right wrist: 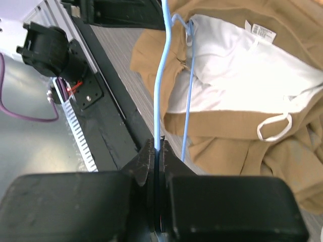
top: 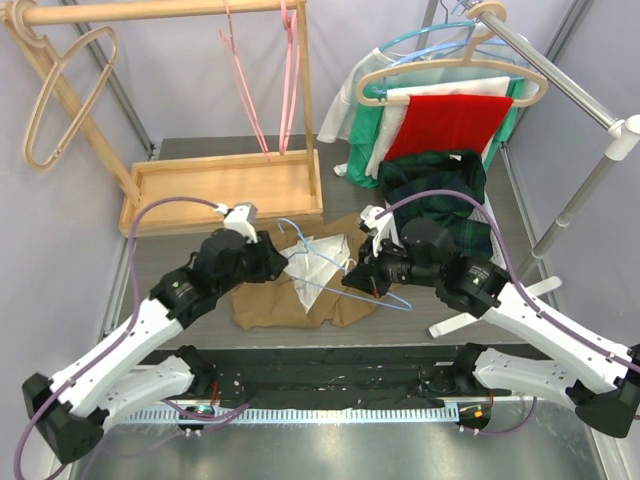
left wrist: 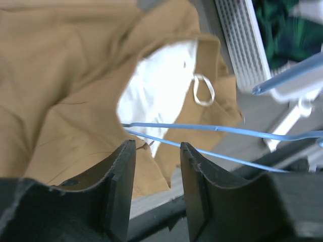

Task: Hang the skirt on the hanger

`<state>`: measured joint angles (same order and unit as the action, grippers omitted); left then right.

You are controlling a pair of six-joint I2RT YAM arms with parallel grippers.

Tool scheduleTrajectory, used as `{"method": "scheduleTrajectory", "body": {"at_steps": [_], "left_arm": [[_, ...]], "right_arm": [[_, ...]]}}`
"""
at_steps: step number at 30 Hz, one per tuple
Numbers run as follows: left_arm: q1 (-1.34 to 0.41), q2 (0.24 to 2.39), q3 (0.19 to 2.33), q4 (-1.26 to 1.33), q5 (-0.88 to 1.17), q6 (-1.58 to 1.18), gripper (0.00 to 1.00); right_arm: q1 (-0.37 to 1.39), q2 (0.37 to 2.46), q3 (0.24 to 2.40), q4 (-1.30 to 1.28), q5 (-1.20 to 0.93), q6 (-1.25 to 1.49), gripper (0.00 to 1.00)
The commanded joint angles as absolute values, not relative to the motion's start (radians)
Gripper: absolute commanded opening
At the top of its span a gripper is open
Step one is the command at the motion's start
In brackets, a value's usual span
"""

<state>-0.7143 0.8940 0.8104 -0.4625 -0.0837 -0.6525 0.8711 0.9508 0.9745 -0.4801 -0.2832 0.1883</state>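
A tan skirt (top: pixel 290 295) with white lining (top: pixel 315 265) lies crumpled on the table between my arms. It also shows in the left wrist view (left wrist: pixel 65 101) and the right wrist view (right wrist: pixel 237 136). A light blue wire hanger (top: pixel 330 270) is held in the air over the skirt, its bar outside the waist opening. My right gripper (right wrist: pixel 159 148) is shut on the hanger's wire (right wrist: pixel 160 75) above the skirt's right edge. My left gripper (left wrist: pixel 157 151) is open and empty, well above the skirt's left part, with the hanger wire (left wrist: pixel 212 128) crossing past its fingertips.
A wooden rack (top: pixel 225 185) with pink hangers (top: pixel 285 75) stands at the back left. A metal rail (top: pixel 560 85) at the back right carries hung clothes and a red cloth (top: pixel 450 120); a dark plaid garment (top: pixel 440 180) lies in a white basket below. A black bar (top: pixel 330 365) runs along the near edge.
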Motion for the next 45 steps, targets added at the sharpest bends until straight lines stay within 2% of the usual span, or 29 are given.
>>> {"method": "scheduleTrajectory", "body": {"at_steps": [1, 4, 6, 9, 13, 20, 24, 28, 33, 36, 42, 45], "left_arm": [[-0.719, 0.804, 0.784, -0.511, -0.301, -0.715, 0.45], [-0.719, 0.811, 0.779, -0.529, -0.27, -0.735, 0.47], [-0.721, 0.815, 0.756, -0.49, -0.148, -0.723, 0.45], [-0.719, 0.834, 0.703, -0.335, 0.048, -0.709, 0.42], [-0.739, 0.899, 0.623, -0.145, 0.15, -0.69, 0.39], [-0.758, 0.997, 0.561, 0.113, 0.028, -0.678, 0.35], [-0.77, 1.078, 0.584, 0.143, 0.031, -0.638, 0.35], [-0.853, 1.164, 0.617, 0.111, -0.052, -0.606, 0.35], [-0.945, 1.169, 0.629, 0.022, -0.373, -0.617, 0.33], [-0.962, 1.166, 0.64, -0.051, -0.468, -0.63, 0.33], [-0.963, 1.207, 0.631, -0.106, -0.466, -0.695, 0.34], [-0.963, 1.201, 0.62, -0.146, -0.495, -0.722, 0.4]], "right_arm": [[0.861, 0.968, 1.02, -0.319, -0.314, 0.19, 0.01], [0.848, 0.989, 1.026, -0.279, -0.353, 0.199, 0.01], [0.841, 1.015, 1.031, -0.256, -0.379, 0.206, 0.01], [0.833, 1.046, 1.042, -0.247, -0.417, 0.213, 0.01], [0.828, 1.068, 1.048, -0.236, -0.446, 0.222, 0.01], [0.825, 1.085, 1.055, -0.227, -0.468, 0.251, 0.01], [0.825, 1.089, 1.06, -0.225, -0.471, 0.261, 0.01], [0.825, 1.091, 1.066, -0.225, -0.462, 0.27, 0.01], [0.824, 1.101, 1.077, -0.229, -0.436, 0.279, 0.01], [0.818, 1.101, 1.077, -0.235, -0.42, 0.285, 0.01], [0.793, 1.095, 1.08, -0.252, -0.416, 0.29, 0.01], [0.77, 1.088, 1.075, -0.265, -0.411, 0.29, 0.01]]}}
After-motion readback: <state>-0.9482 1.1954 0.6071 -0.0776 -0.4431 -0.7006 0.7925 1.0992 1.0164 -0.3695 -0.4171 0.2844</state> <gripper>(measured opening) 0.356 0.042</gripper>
